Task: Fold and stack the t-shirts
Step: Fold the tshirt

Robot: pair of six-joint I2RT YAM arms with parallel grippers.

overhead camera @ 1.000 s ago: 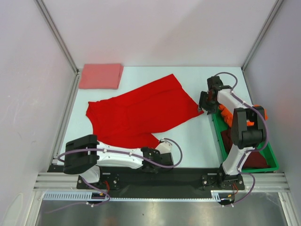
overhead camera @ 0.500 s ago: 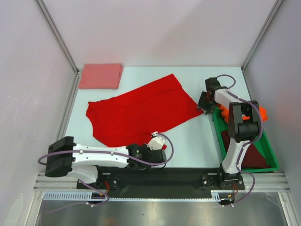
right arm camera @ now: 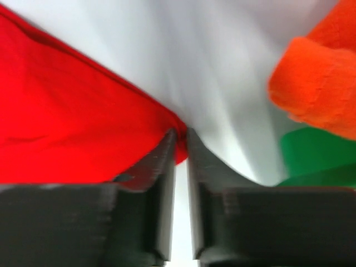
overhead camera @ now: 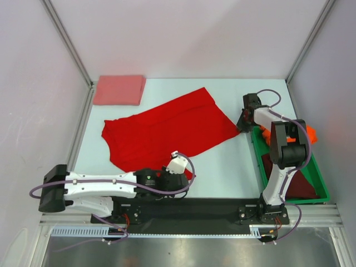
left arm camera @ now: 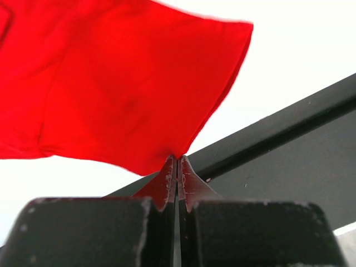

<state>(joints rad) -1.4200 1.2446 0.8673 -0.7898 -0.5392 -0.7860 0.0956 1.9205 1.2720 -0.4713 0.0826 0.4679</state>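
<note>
My left claw pinches the red shirt at 6 o'clock, my right claw at 3. The right bite looks thin and may slip.

No text, label or number can be read anywhere.

red t-shirt spread flat, centre; salmon-pink t-shirt folded, far-left corner; orange t-shirt, maroon t-shirt bunched at right.

far table open, green bin — right
</note>
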